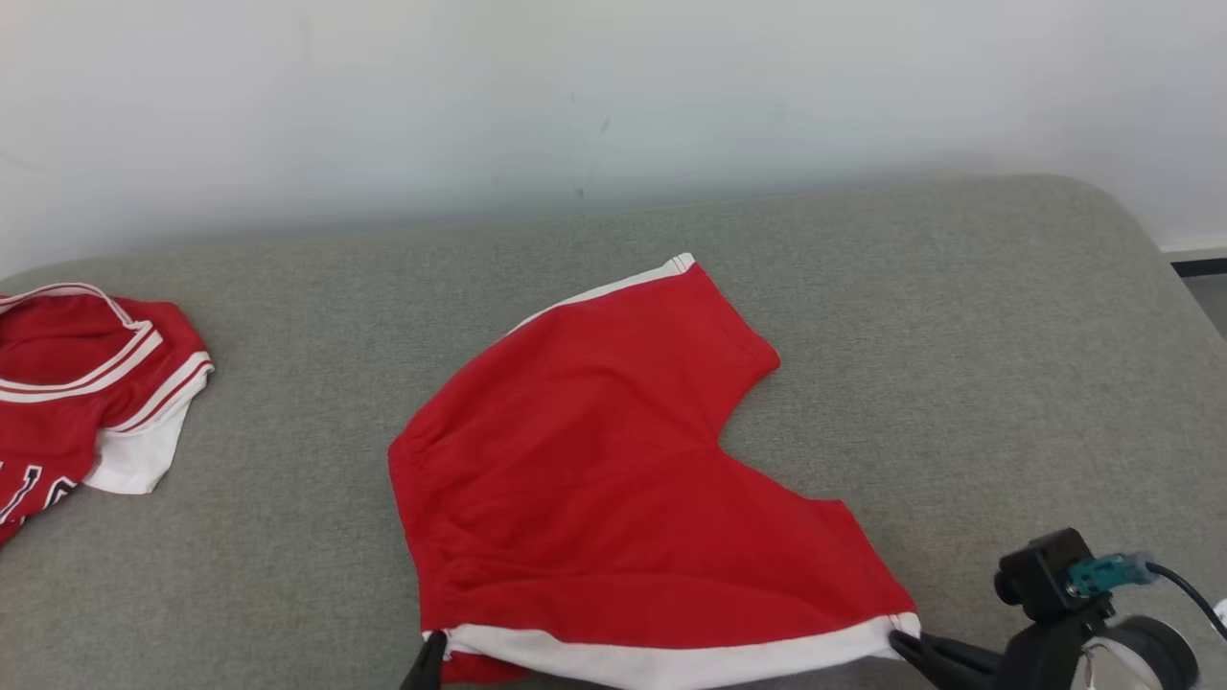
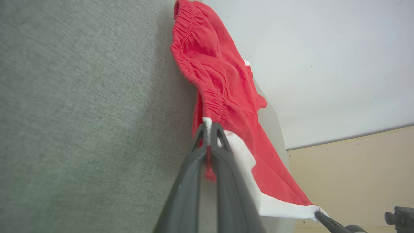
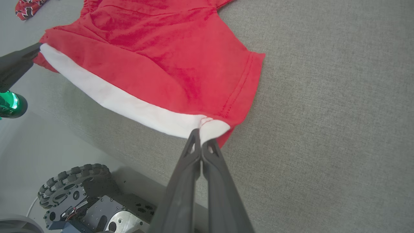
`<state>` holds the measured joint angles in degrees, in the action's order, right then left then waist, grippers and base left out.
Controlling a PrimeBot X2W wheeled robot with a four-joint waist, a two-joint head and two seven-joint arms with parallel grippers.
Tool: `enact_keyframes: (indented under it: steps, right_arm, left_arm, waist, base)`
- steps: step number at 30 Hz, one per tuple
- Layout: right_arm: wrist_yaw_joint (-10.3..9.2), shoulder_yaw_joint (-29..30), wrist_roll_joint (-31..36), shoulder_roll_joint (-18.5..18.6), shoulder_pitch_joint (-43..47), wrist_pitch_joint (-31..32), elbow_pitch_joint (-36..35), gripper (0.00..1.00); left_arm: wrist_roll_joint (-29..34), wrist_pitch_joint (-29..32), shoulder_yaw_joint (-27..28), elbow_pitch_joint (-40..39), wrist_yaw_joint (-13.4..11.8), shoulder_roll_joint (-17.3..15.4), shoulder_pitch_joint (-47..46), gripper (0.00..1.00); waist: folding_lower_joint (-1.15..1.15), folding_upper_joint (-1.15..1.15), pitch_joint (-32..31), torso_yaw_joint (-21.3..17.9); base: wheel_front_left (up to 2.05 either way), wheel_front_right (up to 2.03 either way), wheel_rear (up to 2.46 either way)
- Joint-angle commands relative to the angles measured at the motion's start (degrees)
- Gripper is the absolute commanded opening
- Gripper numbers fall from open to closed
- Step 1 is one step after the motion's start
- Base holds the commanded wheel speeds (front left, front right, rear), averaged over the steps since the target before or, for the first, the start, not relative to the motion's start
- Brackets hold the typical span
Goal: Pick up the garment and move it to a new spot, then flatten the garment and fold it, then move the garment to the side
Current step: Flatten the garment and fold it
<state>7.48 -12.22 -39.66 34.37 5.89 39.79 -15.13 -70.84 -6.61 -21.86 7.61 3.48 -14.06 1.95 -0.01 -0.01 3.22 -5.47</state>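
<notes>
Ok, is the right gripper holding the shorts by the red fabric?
No, the right gripper pinches the shorts on the white band.

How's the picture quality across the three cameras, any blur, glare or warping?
Head view: soft, even light, shorts sharp, only faint shadows, no glare. Left wrist view: the picture is turned, so the cushion stands like a wall; the left gripper goes soft near the lens. Right wrist view: shorts crisp down to the stitching, right gripper softer low down, no clear warping.
</notes>
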Motion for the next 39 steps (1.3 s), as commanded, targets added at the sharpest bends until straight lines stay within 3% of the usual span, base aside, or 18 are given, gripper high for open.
enact_keyframes:
  steps: [1,8,13,23,29,39]
  right_arm:
    - [0.05,2.1,1.0,-1.6,2.7,1.4,-1.4,0.0]
    - [0.05,10.4,5.0,-7.3,8.8,5.4,-9.3,0.0]
    - [0.05,10.0,6.4,-6.0,3.1,4.8,-9.1,0.0]
    - [0.06,3.9,5.7,-0.9,-17.1,0.2,2.2,0.0]
    - [0.05,-1.6,5.1,1.0,-30.6,-3.7,12.2,0.0]
    - [0.05,-7.9,7.5,-1.5,-47.3,-12.1,28.1,0.0]
  left_arm:
    - [-0.7,0.6,-0.3,-1.4,-0.4,0.0,1.5,0.0]
    - [-1.3,0.0,-0.4,-6.1,-1.9,0.7,4.2,0.0]
    - [-0.2,-1.1,0.3,-6.3,-2.6,1.7,0.3,0.0]
    - [1.6,-1.2,0.4,-1.1,-3.6,4.9,-12.0,0.0]
    - [2.7,-2.0,1.0,4.3,-5.7,7.1,-20.6,0.0]
    - [4.3,-4.7,0.0,13.0,-7.9,10.2,-32.4,0.0]
  waist:
    - [0.01,0.01,0.1,0.6]
    - [0.01,0.01,1.3,2.0]
    - [0.01,0.01,2.4,3.1]
    - [0.01,0.01,5.4,5.8]
    - [0.01,0.01,8.7,7.9]
    - [0.01,0.01,13.9,10.8]
  base:
    - [0.0,0.0,0.0]
    - [0.0,0.0,0.0]
    - [0.0,0.0,0.0]
    - [0.0,0.0,0.0]
    - [0.0,0.0,0.0]
    - [0.0,0.0,0.0]
